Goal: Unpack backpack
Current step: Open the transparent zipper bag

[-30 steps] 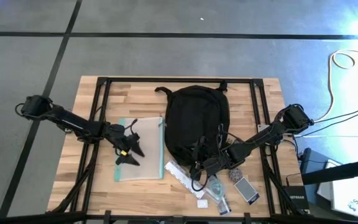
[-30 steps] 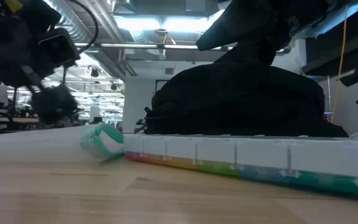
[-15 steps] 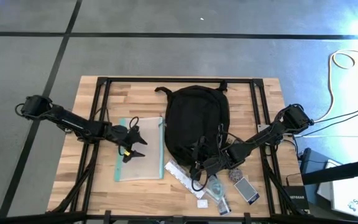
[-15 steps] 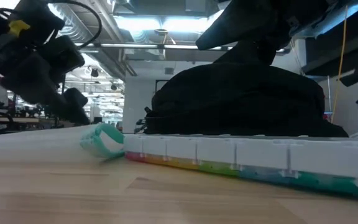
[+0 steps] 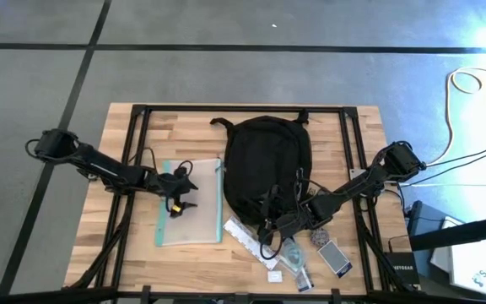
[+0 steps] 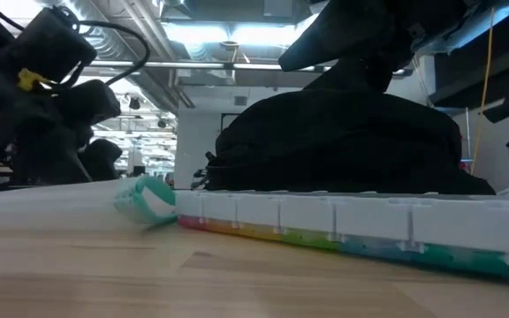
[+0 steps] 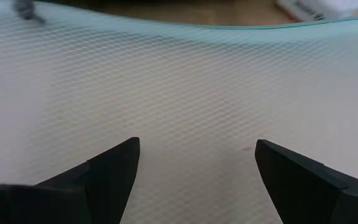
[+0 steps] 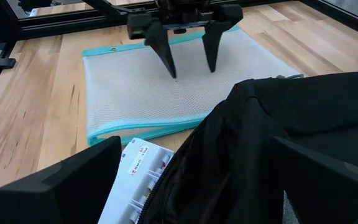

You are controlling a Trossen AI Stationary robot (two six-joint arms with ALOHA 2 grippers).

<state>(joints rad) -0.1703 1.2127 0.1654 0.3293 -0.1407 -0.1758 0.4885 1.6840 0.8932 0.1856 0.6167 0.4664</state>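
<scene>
The black backpack [image 5: 266, 162] lies flat in the middle of the table; in the low view the backpack [image 6: 343, 146] is a dark mound. To its left lies a clear mesh pouch [image 5: 192, 211] with teal edges. My left gripper [image 7: 196, 149] stands open over the pouch's middle, fingers pointing down at the mesh [image 8: 191, 70]. My right gripper [image 8: 197, 180] is open at the backpack's near edge [image 5: 275, 224], with black fabric between its wide-spread fingers. My left gripper has its open fingertips [image 8: 174, 73] right at the pouch's mesh top [image 7: 191, 106], coming from above at a slant. I cannot tell whether they touch it. My right gripper has backpack fabric [image 8: 241, 155] between its fingers, but I cannot tell whether they touch it.
A white pill organiser with coloured bases [image 5: 245, 239] lies by the backpack's near left corner. A clear packet [image 5: 294, 257], a small box [image 5: 333, 256] and a white card [image 5: 272, 275] lie near the front edge. Black frame rails [image 5: 137, 143] run along the table's sides.
My left gripper has rolled its wrist and sunk toward the mesh pouch, shifting slightly toward the far edge. The pouch and backpack lie as before.
</scene>
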